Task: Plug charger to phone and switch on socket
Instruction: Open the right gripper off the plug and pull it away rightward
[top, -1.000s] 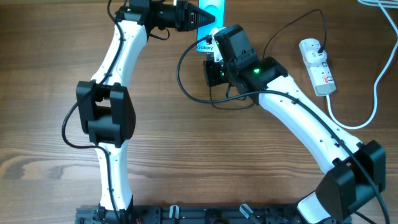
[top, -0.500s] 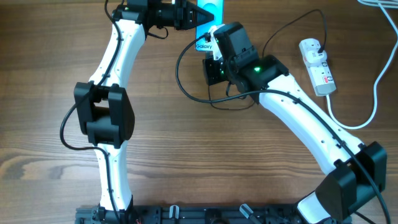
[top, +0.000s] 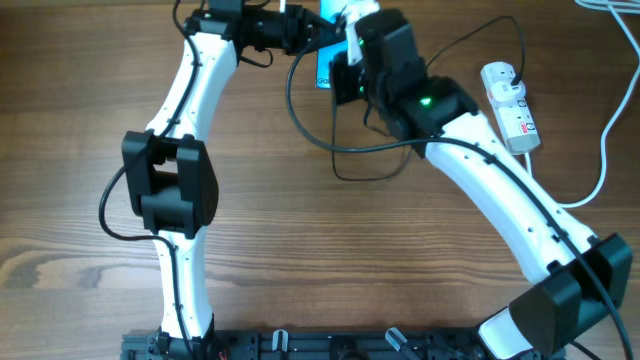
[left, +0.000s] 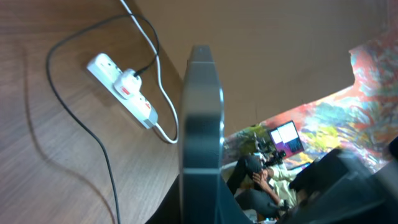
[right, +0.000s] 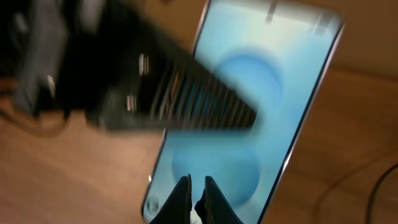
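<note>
Left tool (top: 308, 30) clamps the phone (right: 249, 168); right tool (right: 198, 196), pinched together, at its lower edge.

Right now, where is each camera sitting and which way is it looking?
Overhead: above the table, looking straight down at the left arm, right arm, phone and socket.
Left wrist: on the left arm, looking along the phone's thin edge towards the socket and charger; little of its own jaws shows.
Right wrist: on the right arm, facing the phone's blue screen; its own jaws show at the bottom, and the left arm's jaw crosses the screen.
Shared: all three see the phone.
</note>
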